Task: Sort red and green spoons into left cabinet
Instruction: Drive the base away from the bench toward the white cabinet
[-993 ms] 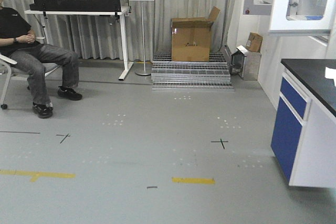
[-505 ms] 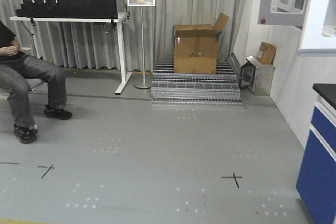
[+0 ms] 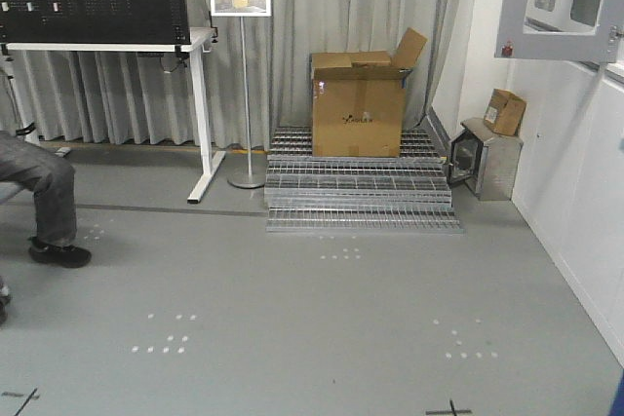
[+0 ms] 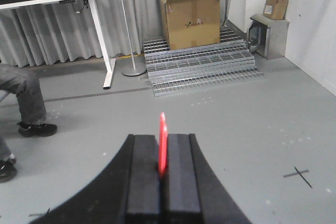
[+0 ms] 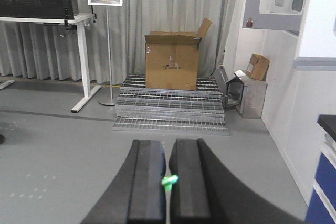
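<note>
Holding the red spoon (image 4: 163,148) upright in my left end effector (image 4: 163,139) at lower centre, I'm gripping the green spoon (image 5: 169,181) in my right end effector (image 5: 167,145), lower centre too

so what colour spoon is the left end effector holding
A red spoon, clearest in the left wrist view.
</note>
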You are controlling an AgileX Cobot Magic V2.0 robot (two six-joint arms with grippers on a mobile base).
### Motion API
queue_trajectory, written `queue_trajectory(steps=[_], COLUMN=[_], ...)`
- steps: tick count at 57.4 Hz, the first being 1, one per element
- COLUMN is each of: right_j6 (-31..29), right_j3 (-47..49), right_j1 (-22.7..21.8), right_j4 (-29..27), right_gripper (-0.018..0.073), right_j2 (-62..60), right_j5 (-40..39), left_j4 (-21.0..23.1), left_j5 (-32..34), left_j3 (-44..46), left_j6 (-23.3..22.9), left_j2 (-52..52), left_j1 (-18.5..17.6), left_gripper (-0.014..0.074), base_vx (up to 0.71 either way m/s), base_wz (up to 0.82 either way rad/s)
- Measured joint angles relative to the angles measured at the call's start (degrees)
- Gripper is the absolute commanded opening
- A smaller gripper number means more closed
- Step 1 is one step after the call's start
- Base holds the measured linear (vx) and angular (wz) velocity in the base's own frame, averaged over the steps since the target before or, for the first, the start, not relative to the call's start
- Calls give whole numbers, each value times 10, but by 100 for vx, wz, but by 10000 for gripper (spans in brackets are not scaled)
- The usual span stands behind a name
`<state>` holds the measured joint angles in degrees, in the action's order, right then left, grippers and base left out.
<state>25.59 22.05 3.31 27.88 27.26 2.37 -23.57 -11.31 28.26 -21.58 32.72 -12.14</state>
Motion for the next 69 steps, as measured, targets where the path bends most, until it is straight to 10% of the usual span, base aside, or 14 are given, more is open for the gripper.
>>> queue_trajectory(steps=[69], right_j6=[0], right_j3=[0], right_j1=[0], right_j4=[0], right_gripper=[-3], right_j2=[0], right_j5=[1], left_j4=[0], left_j5=[-4], left_j3=[0], left_j6=[0], left_j2=[0], left_j1=[0], left_gripper=[-7], base_vx=[68], base_wz=[-5])
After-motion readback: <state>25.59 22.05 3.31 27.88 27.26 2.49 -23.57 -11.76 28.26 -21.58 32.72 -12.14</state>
